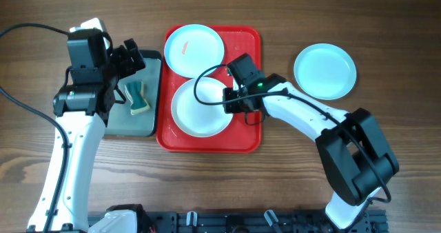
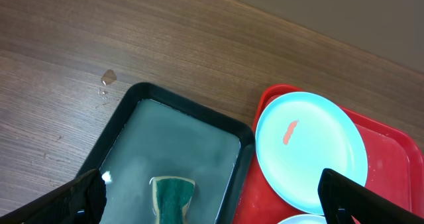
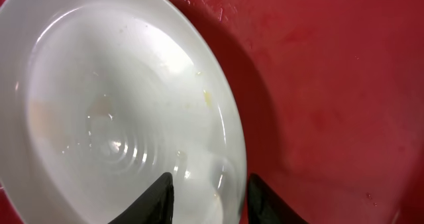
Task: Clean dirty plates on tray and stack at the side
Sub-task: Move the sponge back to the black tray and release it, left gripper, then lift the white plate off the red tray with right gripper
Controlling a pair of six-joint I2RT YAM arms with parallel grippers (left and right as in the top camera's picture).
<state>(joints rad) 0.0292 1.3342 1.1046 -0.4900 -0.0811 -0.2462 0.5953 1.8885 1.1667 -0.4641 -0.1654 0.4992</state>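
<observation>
The red tray [image 1: 244, 47] holds a turquoise plate [image 1: 194, 49] with a reddish smear at its far end and a white plate [image 1: 200, 107] at its near end. A second turquoise plate [image 1: 324, 70] lies on the table to the right of the tray. My right gripper [image 1: 238, 100] is low at the white plate's right edge. In the right wrist view its fingers [image 3: 211, 201] are open and straddle the rim of the wet white plate [image 3: 119, 118]. My left gripper [image 1: 131, 61] hangs wide open and empty [image 2: 212, 204] above the pan. The smeared plate [image 2: 318, 151] shows to its right.
A black-rimmed metal pan [image 1: 138, 126] with water and a green sponge [image 1: 138, 98] stands left of the tray, touching it. The sponge [image 2: 172, 196] lies in the pan [image 2: 185, 103] below my left fingers. A small water drop [image 2: 108, 76] sits on the wood beyond the pan.
</observation>
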